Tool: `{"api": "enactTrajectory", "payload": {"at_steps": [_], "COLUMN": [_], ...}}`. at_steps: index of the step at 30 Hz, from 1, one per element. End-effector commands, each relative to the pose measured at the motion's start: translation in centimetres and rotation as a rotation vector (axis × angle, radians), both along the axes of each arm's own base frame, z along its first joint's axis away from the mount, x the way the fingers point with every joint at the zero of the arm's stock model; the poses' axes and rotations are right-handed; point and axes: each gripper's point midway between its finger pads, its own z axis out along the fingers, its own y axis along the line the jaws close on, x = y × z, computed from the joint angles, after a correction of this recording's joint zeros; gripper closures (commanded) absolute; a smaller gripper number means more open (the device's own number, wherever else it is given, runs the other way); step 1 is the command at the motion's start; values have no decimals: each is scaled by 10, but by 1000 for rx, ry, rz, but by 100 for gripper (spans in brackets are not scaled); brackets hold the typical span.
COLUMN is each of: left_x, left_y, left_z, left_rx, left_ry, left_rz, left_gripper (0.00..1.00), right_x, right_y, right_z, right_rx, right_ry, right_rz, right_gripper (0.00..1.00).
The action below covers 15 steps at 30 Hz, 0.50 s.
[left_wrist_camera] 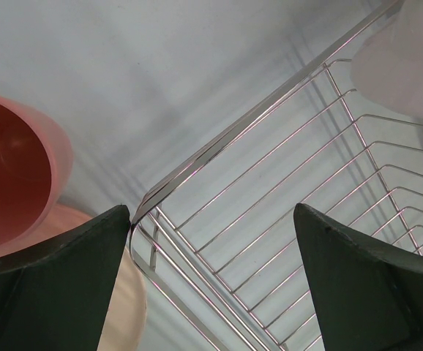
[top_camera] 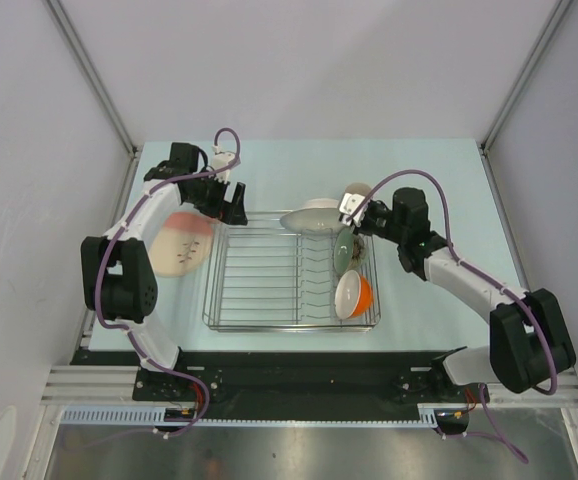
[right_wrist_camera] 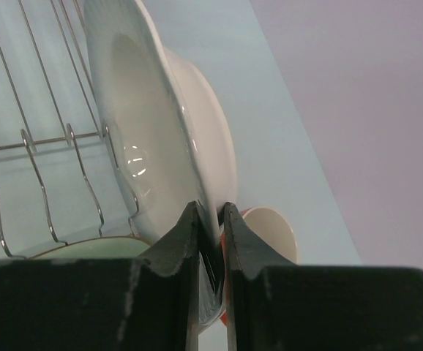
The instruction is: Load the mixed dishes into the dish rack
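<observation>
The silver wire dish rack [top_camera: 259,290] lies mid-table. My right gripper [top_camera: 354,212] is shut on the rim of the white plate [top_camera: 312,218], held on edge over the rack's far side; in the right wrist view the fingertips [right_wrist_camera: 210,208] pinch the plate [right_wrist_camera: 153,131] near the rack's tines [right_wrist_camera: 72,139]. In the rack stand the sage-green bowl [top_camera: 346,250] and the orange white-lined bowl [top_camera: 352,295]. An orange mug [right_wrist_camera: 270,230] sits just behind the plate. My left gripper [top_camera: 237,205] hangs open over the rack's far-left corner [left_wrist_camera: 219,146], with the pink tumbler [left_wrist_camera: 14,175] beside it.
The large pink-and-cream plate [top_camera: 181,245] lies flat on the table left of the rack, under my left forearm; its cream rim [left_wrist_camera: 127,307] shows by the left finger. White walls close in the table on three sides.
</observation>
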Motion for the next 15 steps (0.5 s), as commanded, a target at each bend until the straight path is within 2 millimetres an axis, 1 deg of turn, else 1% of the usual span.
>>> {"api": "enactTrajectory", "payload": {"at_steps": [1,3,4,5,7,8,9,10,11,14,15], "left_x": [6,6,6,6,6,6,6,6,7,6,6], "left_y": [-2,-3,-3,-4,-5,-5,-6,-6,-7,-8,-7], "left_z": [15,16,17,19,27,29,34,36,41,51,53], "left_rx": [-23,-27,-29,-36,-44,-46,-51,-52,-56,-64,-63], "left_ry": [-49,-52,-48,-50,-58,-64,-73,-74,-81,-97,-104], "left_rz": [-4,-6,-6,-7,-9,-10,-10,-11,-10,-11,-11], "left_gripper": [0,0,0,0,0,0,0,0,0,0,0], "right_x": [-14,-14,-14,-15,-16,-18,-19,-20,-21,-25,-27], "right_y": [-4,-5,-6,-6,-7,-7,-7,-6,-6,-5,-2], "right_z": [-17,-10,-8,1,11,19,22,25,29,37,43], "right_rx": [-21,-2,2,17,31,41,46,51,58,79,92], "right_ry": [123,121,115,99,78,63,58,53,44,35,25], "right_rz": [-18,-34,-42,-45,-60,-62,-62,-60,-58,-56,-53], "right_gripper": [84,78,71,66,62,55,50,41,1,0,0]}}
